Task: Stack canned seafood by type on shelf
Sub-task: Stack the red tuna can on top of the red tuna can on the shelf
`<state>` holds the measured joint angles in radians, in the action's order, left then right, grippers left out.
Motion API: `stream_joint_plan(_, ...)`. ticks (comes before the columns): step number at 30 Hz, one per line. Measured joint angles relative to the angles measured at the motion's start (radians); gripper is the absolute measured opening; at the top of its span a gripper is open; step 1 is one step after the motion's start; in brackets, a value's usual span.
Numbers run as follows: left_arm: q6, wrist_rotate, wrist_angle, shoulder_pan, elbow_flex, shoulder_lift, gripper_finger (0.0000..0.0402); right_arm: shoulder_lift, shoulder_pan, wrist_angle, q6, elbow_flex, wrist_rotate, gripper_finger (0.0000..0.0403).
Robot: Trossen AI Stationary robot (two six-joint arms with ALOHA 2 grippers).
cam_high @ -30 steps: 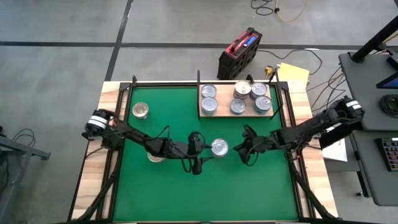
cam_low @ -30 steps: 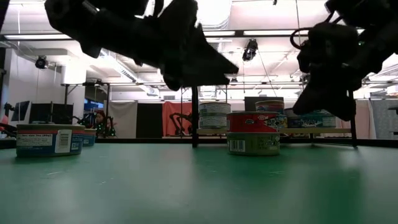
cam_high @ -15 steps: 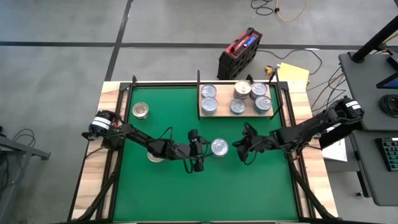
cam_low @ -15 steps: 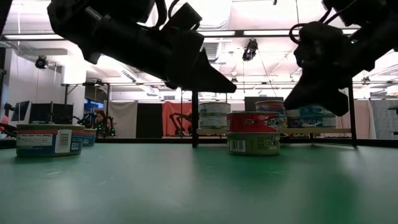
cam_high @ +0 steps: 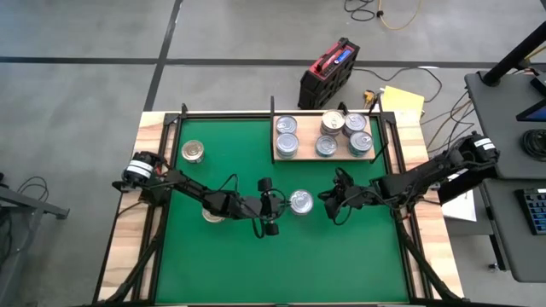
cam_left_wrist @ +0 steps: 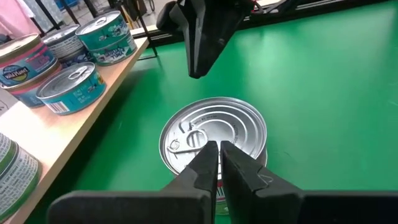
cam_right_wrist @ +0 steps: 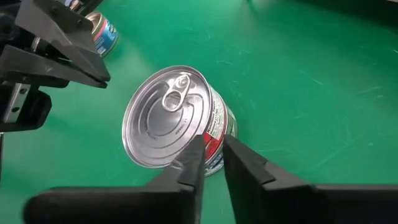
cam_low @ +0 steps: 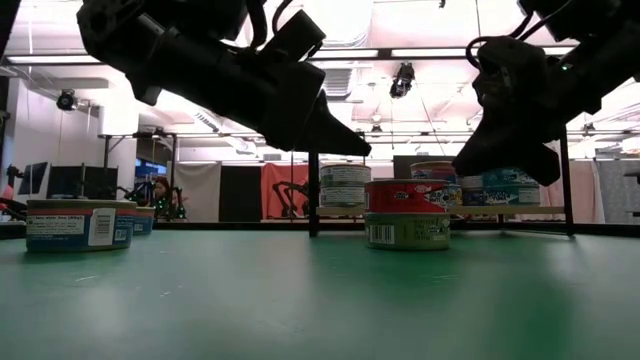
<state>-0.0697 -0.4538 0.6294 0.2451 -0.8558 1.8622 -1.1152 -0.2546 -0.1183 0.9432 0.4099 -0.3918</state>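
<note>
Two arms low over the green mat (cam_high: 256,264), reaching inward from opposite sides of the surface (cam_high: 128,247) toward one lone stack of two cans near the centre.

Left arm: stretched from the left edge, running diagonally across the mat, wrist level, fingers aimed at the stack from its left side. Left hand (cam_high: 281,205) raised clear of the mat, tips just above the silvery lid (cam_left_wrist: 211,134), near the pull tab. Fingers pressed together, nothing pinched between them.

Right arm: stretched from the right edge, forearm sloping slightly downward toward the centre, wrist tilted down. Right hand (cam_high: 326,203) just beside the same stack on its right, tips just short of the lid's rim. Fingers (cam_right_wrist: 193,158) slightly parted with a slim gap, gripping nothing.

Canned seafood, remaining positions:
- More than six cans (cam_high: 326,145), some stacked, on the pale wooden shelf (cam_high: 305,128) at the far edge of the mat, right of centre.
- One gold-lidded can (cam_high: 194,152) at the far left of the mat, well apart from both hands.
- One further can (cam_high: 212,216) partly hidden beneath the left arm.
</note>
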Motion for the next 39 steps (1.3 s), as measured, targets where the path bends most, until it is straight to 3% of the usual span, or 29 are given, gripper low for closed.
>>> stream_joint_plan(10, 0.029, 0.000, 0.010, 0.000, 0.000, 0.000, 0.0000, -0.001, 0.000, -0.020, 0.000, 0.000, -0.001, 0.0157)
stream_joint_plan(16, 0.035, 0.000, 0.024, 0.000, 0.000, 0.000, 0.0000, -0.001, -0.001, -0.021, 0.000, 0.000, -0.001, 0.0207)
stream_joint_plan(26, 0.071, 0.001, 0.024, 0.000, 0.001, 0.000, 0.0000, -0.001, -0.002, -0.020, -0.003, -0.003, -0.002, 0.0243)
stream_joint_plan(31, 0.057, 0.000, 0.160, 0.000, -0.001, 0.074, 0.0000, -0.001, -0.002, -0.021, -0.011, -0.004, -0.002, 0.0252)
stream_joint_plan(39, 0.047, -0.009, 0.198, -0.001, -0.002, 0.127, 0.0000, -0.001, -0.003, -0.022, -0.003, -0.005, -0.001, 0.0261)
